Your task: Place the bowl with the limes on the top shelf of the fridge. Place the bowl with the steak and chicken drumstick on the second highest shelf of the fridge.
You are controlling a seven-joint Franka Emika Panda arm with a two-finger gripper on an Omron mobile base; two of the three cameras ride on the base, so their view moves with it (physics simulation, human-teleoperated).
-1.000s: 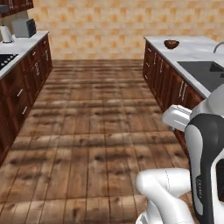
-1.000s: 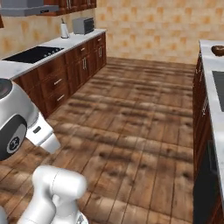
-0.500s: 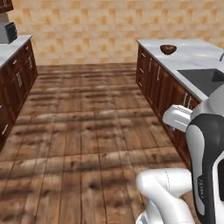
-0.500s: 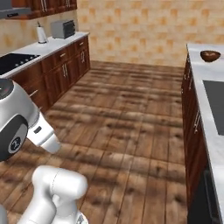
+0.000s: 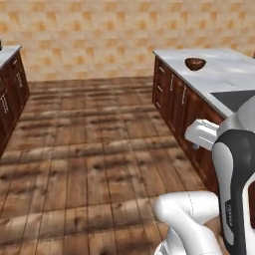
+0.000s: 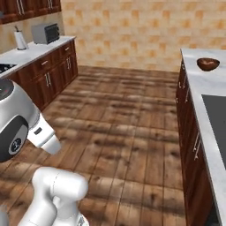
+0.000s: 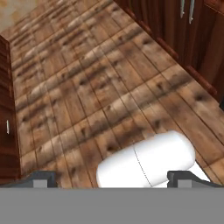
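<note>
Room: simulated kitchen, wood plank floor point(image 5: 89, 144), tan checkered tile back wall point(image 6: 132, 26).
Left side: dark brown cabinets point(image 6: 48, 77) w/ pale counter point(image 6: 31, 50); on it a grey microwave point(image 6: 46, 33) and a paper-towel roll point(image 6: 20, 40) just beside it, both at the far end in right base view. Stove edge point(image 6: 4, 67) nearer the cam.
Middle: open floor btwn the two cabinet runs.
Right side: counter point(image 5: 224, 69) over dark cabinets point(image 5: 177, 102); dark sink recess point(image 5: 234, 99) nearer the robot.
Bowl: small dark brown bowl point(image 5: 195, 63) upright on far end of right counter, well apart from the arm; contents too small to tell, so can't say which task bowl it is.
Fridge: can't tell where from these views.
Gripper point(image 7: 116, 177): hand view looks down at the floor; the two dark tips stand wide apart at the bottom edge, nothing btwn them.
</note>
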